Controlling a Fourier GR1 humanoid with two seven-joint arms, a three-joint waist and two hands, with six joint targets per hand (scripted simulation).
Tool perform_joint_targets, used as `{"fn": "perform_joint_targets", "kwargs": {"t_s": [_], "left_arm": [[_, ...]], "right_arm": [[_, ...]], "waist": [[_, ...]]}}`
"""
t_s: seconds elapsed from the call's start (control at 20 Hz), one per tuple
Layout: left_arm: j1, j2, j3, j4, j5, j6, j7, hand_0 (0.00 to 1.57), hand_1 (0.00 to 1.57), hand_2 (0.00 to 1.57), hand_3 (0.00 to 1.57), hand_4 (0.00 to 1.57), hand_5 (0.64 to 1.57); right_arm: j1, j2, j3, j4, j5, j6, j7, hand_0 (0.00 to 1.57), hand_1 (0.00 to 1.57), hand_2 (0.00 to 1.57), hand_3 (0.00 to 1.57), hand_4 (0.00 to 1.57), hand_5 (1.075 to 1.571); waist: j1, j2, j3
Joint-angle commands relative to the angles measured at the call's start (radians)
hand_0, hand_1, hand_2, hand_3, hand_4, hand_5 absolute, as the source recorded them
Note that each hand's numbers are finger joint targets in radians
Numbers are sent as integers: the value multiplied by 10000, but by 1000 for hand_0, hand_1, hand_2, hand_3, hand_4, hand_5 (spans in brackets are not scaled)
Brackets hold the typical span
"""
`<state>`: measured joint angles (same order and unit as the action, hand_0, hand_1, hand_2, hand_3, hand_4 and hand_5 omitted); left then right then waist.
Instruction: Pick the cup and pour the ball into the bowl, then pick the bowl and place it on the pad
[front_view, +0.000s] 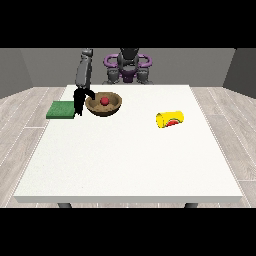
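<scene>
Front view, bowl: the brown bowl (104, 105) sits far-left on the white bench (130, 160), red ball (104, 101) already inside.
Front view, cup: the yellow cup (170, 119) lies on its side, well apart to the right.
Front view, hand: the hand at the view's left (80, 100) hangs at the bowl's left rim, thumb hooked toward it; whether it grasps the rim, I cannot tell.
Front view, pad: the green pad (61, 110) waits just left of the hand.
Advice: get the rim pinched, lift level so the ball stays in, slide left, set down centred on the pad.
</scene>
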<state>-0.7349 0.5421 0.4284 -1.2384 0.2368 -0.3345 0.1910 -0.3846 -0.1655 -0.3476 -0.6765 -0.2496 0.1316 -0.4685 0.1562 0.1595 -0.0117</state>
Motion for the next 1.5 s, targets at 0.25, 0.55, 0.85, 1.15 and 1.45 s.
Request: {"fn": "perform_joint_targets", "kwargs": {"t_s": [0.25,0.55,0.85,1.15,1.45], "left_arm": [[92,854,512,330,452,-296,-3,0,0,0,0,1024,1536],[515,1090,745,446,897,-765,-105,0,0,0,0,1022,1543],[-317,1233,818,-82,1195,-494,290,0,0,0,0,1028,1529],[123,1051,828,21,1437,-862,149,0,0,0,0,1143,1520],[565,1183,865,821,1215,-822,370,0,0,0,0,1191,1528]], "right_arm": [[-601,534,404,462,177,-328,-118,0,0,0,0,444,1547],[-1138,891,259,672,138,-1568,85,0,0,0,0,498,1556],[185,-355,157,1336,967,-2751,316,1571,1571,1571,1571,944,1471],[384,-1190,365,652,1290,-3435,1097,1571,1571,1571,1365,960,1536],[111,-2276,1025,-410,1577,-3430,3536,1571,1571,1571,1111,1026,1548]], "waist": [[-392,283,117],[-61,188,115],[133,1202,115],[473,825,87],[-247,-565,65]]}}
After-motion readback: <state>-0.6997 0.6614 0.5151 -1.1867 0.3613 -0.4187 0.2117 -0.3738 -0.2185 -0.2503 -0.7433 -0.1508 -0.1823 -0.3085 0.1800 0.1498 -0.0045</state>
